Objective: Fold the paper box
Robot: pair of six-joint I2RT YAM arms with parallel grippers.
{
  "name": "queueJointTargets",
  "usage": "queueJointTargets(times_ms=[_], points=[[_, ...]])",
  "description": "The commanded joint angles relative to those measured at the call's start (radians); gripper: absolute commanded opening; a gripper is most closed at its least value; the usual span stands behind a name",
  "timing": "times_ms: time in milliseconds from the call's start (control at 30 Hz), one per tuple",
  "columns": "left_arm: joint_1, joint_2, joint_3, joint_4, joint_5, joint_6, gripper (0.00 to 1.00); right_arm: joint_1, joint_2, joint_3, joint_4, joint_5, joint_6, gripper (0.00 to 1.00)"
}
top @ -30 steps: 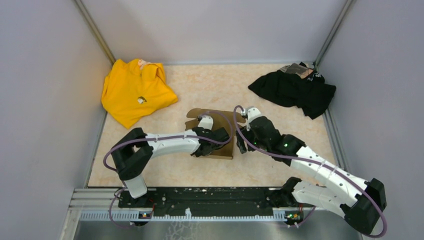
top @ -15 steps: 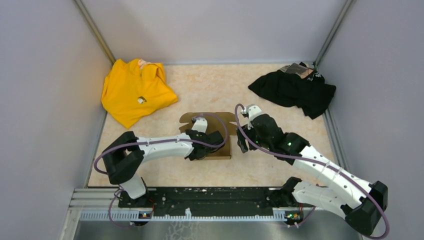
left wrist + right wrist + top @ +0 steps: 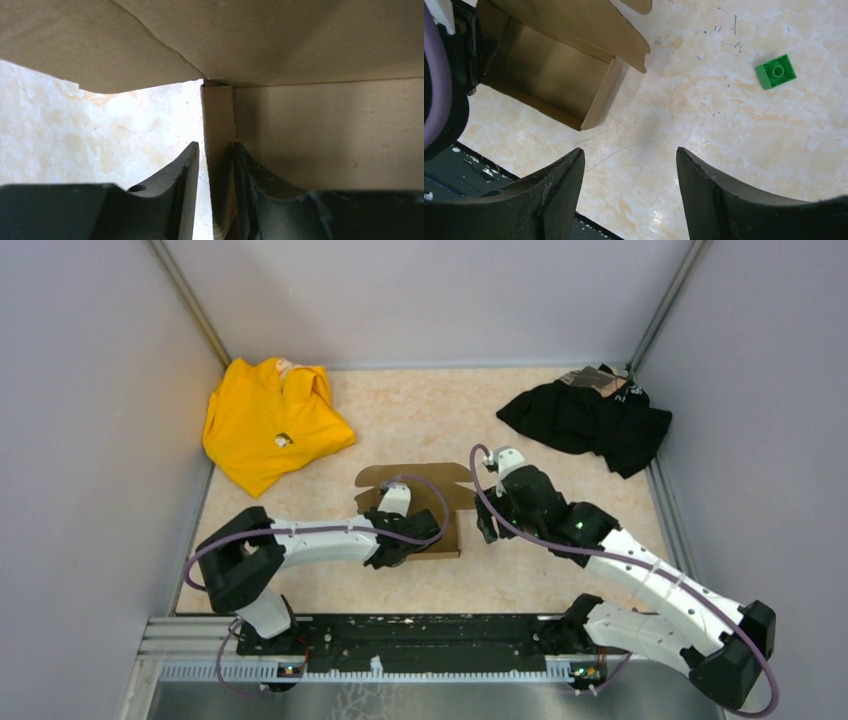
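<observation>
The paper box [image 3: 415, 490] is brown cardboard, partly erected, with flaps open at its far side, lying mid-table. My left gripper [image 3: 430, 532] reaches into it from the left. In the left wrist view my left gripper [image 3: 215, 145] has its jaws closed to a narrow slot around an upright wall of the box [image 3: 320, 125]. My right gripper [image 3: 487, 532] hovers just right of the box, open and empty. In the right wrist view my right gripper [image 3: 630, 150] sits over bare table, with the box [image 3: 549, 70] at upper left.
A yellow garment [image 3: 270, 425] lies at the back left and a black garment [image 3: 590, 420] at the back right. A small green brick [image 3: 776, 71] lies on the table right of the box. Grey walls enclose the table.
My left arm has drawn back to the left, and the box has shifted left with it. My right gripper has stayed almost where it was, now farther from the box.
</observation>
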Motion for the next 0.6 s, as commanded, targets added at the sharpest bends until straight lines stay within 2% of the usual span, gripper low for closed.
queueJointTargets(times_ms=[0,33,100,133,267,333,500,533,567], points=[[-0.002,-0.013,-0.016,0.045,-0.014,0.012,0.33,-0.006,0.019,0.069,0.034,0.031,0.017,0.65],[-0.001,-0.018,-0.021,0.051,-0.021,0.016,0.29,-0.006,0.024,0.071,0.037,0.035,0.018,0.64],[0.006,-0.034,-0.034,0.07,-0.025,0.04,0.26,-0.006,0.033,0.072,0.042,0.04,0.023,0.64],[0.007,-0.044,-0.035,0.075,-0.027,0.054,0.28,-0.007,0.039,0.074,0.043,0.045,0.026,0.64],[0.008,-0.139,-0.024,0.107,-0.024,0.141,0.53,-0.006,0.063,0.101,0.044,0.066,0.029,0.66],[0.007,-0.217,-0.025,0.16,0.006,0.213,0.59,-0.009,0.081,0.124,0.045,0.07,0.027,0.67],[0.01,-0.376,-0.002,0.182,0.083,0.279,0.64,-0.048,0.123,0.185,0.047,0.014,0.03,0.69],[0.011,-0.401,0.006,0.171,0.089,0.281,0.65,-0.073,0.124,0.193,0.053,-0.02,0.037,0.69],[0.012,-0.464,0.022,0.153,0.106,0.297,0.67,-0.178,0.11,0.2,0.093,-0.14,0.065,0.69]])
